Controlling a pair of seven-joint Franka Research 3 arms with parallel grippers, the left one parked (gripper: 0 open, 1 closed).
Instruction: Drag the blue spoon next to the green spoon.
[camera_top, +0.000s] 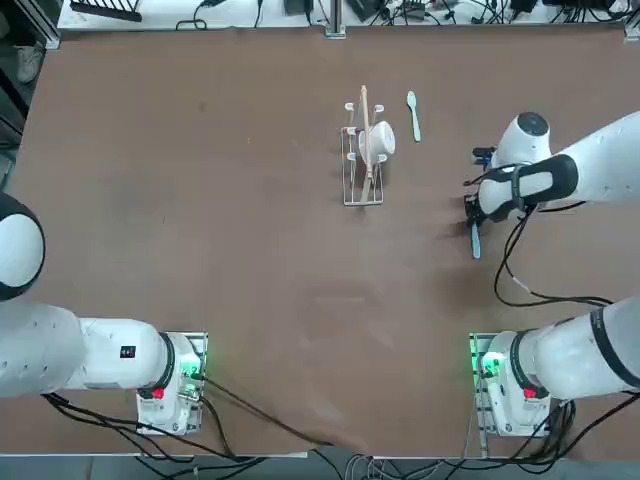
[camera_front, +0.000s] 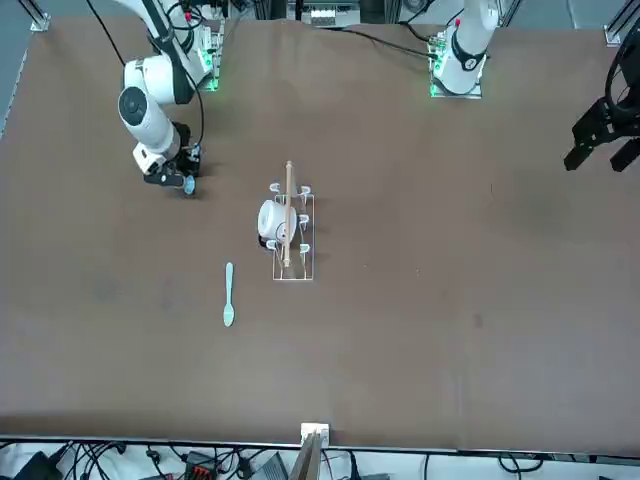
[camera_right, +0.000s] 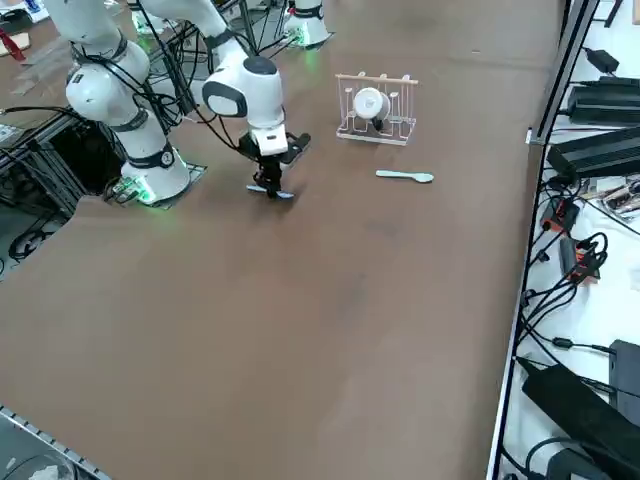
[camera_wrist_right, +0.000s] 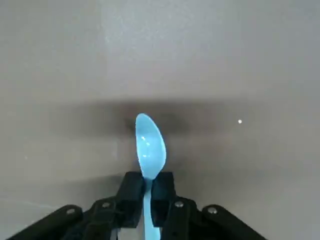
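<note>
Fingers of the right gripper (camera_wrist_right: 145, 200) clamp the blue spoon (camera_wrist_right: 149, 147) at its handle neck, likely light, stiff, slippery plastic, with the green spoon (camera_top: 413, 114) at eleven o'clock.

— What sort of place is this?
— A robotics lab; two white robot arms (camera_top: 560, 175) are bolted to a wide brown table (camera_top: 250, 250); cables (camera_top: 250, 415) trail off its edges.
— Anything else?
— Black power units (camera_right: 600, 150) and wiring crowd a bench beside it; metal frame posts (camera_right: 575, 40) stand nearby.
</note>
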